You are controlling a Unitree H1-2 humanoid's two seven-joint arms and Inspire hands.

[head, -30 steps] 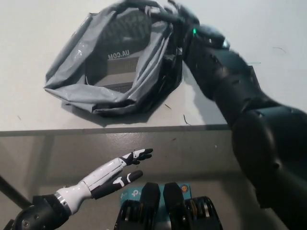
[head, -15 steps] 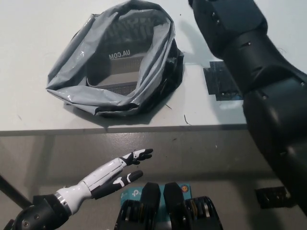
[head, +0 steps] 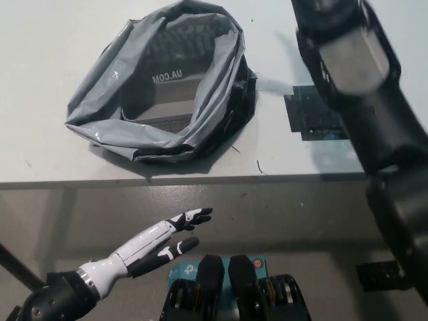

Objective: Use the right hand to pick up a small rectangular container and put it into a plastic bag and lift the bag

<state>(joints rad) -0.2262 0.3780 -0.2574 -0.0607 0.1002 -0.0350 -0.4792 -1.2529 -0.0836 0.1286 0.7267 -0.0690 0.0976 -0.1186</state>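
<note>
grey plastic bag (head: 160, 87) (mouth open), on table

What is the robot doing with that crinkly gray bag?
Right now nothing is touching the gray plastic bag. It sits open on the white table, and the lettering seen inside may be something in it, though that is hard to tell. The black right arm reaches across the right side, and its hand is out of the picture at the top. A dark flat thing lies partly under that arm. The white left hand rests open below the table edge, holding nothing.
</note>
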